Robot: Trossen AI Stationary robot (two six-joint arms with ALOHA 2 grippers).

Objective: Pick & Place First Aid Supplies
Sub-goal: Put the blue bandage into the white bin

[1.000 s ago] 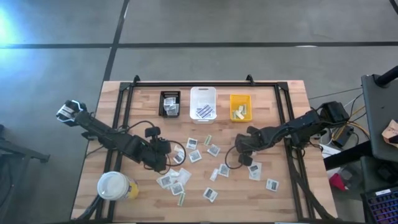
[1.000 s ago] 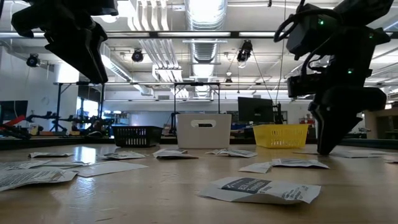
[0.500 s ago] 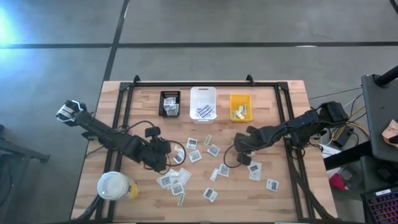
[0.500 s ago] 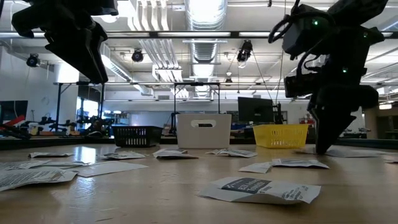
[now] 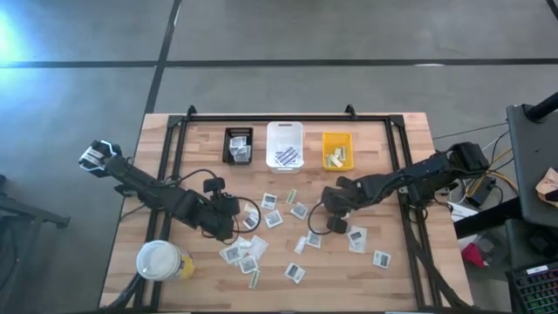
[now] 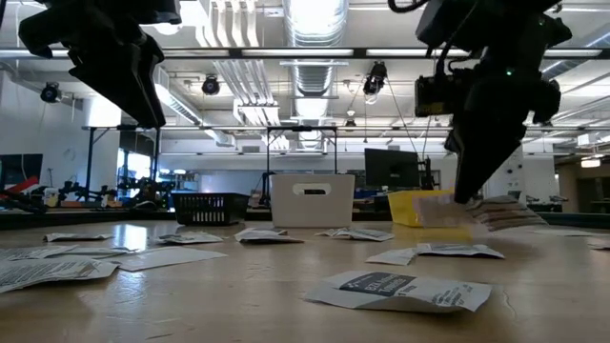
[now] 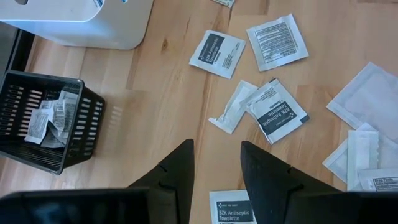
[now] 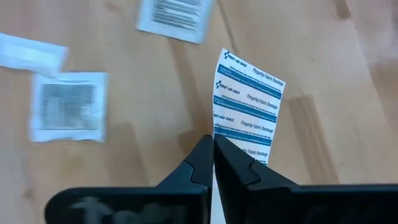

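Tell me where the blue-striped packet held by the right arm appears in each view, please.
High view: hidden under the right gripper, right of table centre.
Low view: a blurred pale packet hanging from that gripper, in front of the yellow bin.
Left wrist view: not in it.
Right wrist view: blue-striped packet, centre, pinched between the shut fingers.
Shared landmark: the yellow bin, in the high and low views.

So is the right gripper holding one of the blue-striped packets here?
Yes: in the right wrist view the right gripper is shut on a blue-striped fingertip bandage packet, lifted clear of the wooden table.
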